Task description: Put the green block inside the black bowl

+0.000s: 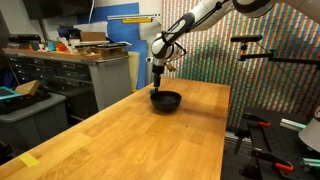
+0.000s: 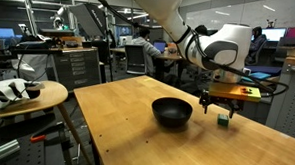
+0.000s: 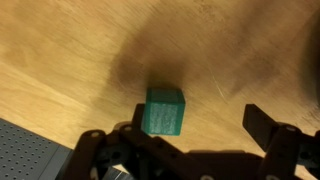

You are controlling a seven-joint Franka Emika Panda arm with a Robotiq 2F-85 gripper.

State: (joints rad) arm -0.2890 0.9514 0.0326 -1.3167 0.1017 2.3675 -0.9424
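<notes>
In an exterior view: a long wooden tabletop (image 1: 120, 140) in a lab, with the black bowl (image 1: 166, 100) toward its far end. A white robot arm (image 1: 200, 18) reaching down from the upper right. The gripper (image 1: 159, 86) hanging low, just beside the bowl's rim on the side away from the camera. The green block just to be made out here, small, under the gripper and just beyond the bowl's rim. Finger opening impossible to tell at this size.

In an exterior view from another side: the bowl (image 2: 172, 112) upright in the middle of the table (image 2: 126, 122), nothing green showing inside. The green block (image 2: 224, 120) resting on the wood close to the table's edge, near the bowl but apart from it and outside the rim. The gripper (image 2: 224, 104) directly above the block and close over it, contact not clear.

In the wrist view: the block (image 3: 164, 110) seen from above, flat on the wood in a patch of shadow. The gripper (image 3: 175, 128) with its two black fingers (image 3: 262, 128) spread wide at the bottom of the picture, one to each side. The block much nearer one finger, with bare wood between it and the other. Nothing gripped.

Judged progress: early. Approach and rough lining-up apparently done, grasp not yet made. Left to do: lowering around the block, closing, lifting, carrying across to the bowl, and releasing inside.
</notes>
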